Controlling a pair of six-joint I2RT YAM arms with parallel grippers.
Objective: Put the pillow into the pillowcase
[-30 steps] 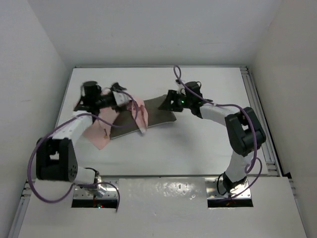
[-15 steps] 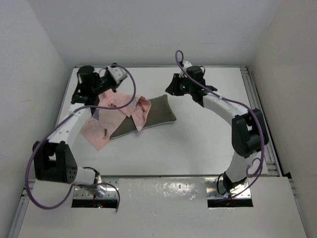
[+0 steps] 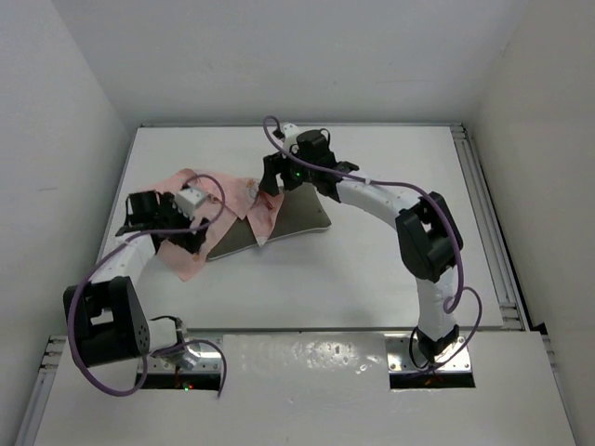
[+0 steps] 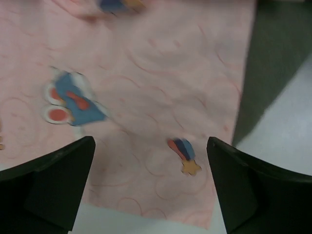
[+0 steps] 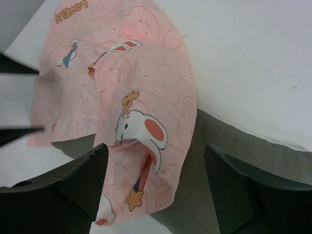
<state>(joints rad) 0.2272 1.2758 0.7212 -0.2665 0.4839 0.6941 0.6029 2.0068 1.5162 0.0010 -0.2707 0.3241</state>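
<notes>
Pillow (image 3: 296, 216) lies flat on the table (image 3: 390, 269) at centre of the top view. Its long axis runs lower left to upper right, and the lower-left end sits under the crumpled pillowcase (image 3: 244, 195). Left gripper (image 4: 150, 144) and right gripper (image 5: 156, 148) both have jaws wide, holding nothing, above the pink cloth.

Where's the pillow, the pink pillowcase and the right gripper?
Pillow (image 3: 299, 212): top view, its bare grey right half.
Pillowcase (image 4: 161, 83): left wrist view, middle of the flat pink cloth.
Right gripper (image 5: 156, 151): right wrist view, midway between its open fingertips.
</notes>
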